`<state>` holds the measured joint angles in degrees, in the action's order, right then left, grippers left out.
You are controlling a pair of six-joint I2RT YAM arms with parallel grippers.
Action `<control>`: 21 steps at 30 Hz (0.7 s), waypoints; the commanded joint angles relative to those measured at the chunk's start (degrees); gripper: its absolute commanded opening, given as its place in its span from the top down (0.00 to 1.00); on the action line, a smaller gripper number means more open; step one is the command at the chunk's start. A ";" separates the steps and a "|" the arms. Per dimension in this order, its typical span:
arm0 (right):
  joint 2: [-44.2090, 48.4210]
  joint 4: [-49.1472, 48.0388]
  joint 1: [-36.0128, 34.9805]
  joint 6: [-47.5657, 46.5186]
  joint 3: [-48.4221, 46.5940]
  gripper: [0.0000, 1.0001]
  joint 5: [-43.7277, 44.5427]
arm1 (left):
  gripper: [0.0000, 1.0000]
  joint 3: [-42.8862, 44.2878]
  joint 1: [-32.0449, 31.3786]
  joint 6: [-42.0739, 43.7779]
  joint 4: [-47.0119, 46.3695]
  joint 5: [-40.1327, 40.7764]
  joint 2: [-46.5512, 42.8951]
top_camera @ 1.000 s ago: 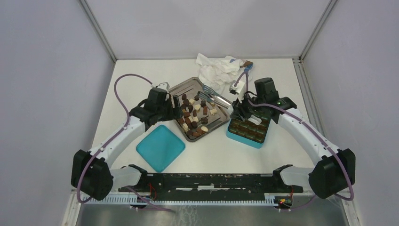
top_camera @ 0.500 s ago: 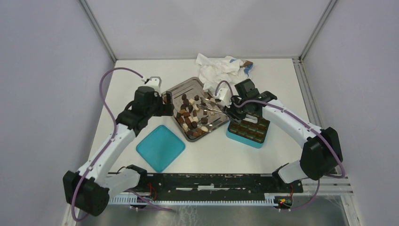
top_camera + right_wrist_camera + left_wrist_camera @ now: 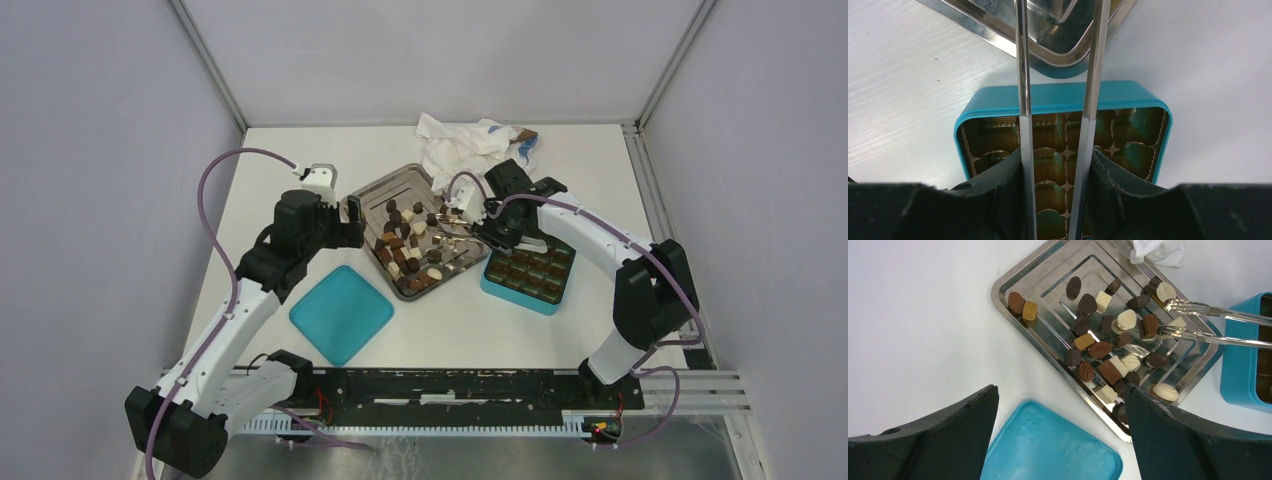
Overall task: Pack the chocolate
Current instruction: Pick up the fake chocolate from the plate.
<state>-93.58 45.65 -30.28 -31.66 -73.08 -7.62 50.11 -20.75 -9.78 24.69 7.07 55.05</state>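
The right gripper (image 3: 1058,170) is clamping the tongs (image 3: 1022,75), reaching them across the box (image 3: 1063,97) into the tray (image 3: 1083,265) — their tips are standing apart among the chocolate (image 3: 1100,349) lying there. The left gripper (image 3: 1058,400) is hovering agape and empty — probably ready to steady the tray.

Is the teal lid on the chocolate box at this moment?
No, the teal lid lies flat on the far side of the metal tray from the open teal box.

Chocolate (image 3: 408,250) on tray (image 3: 383,183), tongs (image 3: 455,235) above — box (image 3: 515,296) beside
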 commanded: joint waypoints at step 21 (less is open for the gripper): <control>-6.63 4.09 -1.36 -0.60 -7.91 0.54 1.68 | 0.00 -1.24 1.79 2.76 -3.24 -5.05 -2.96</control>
<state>-100.57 49.25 -31.40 -31.86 -78.83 -7.40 49.04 -19.53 -9.50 23.66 3.77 53.06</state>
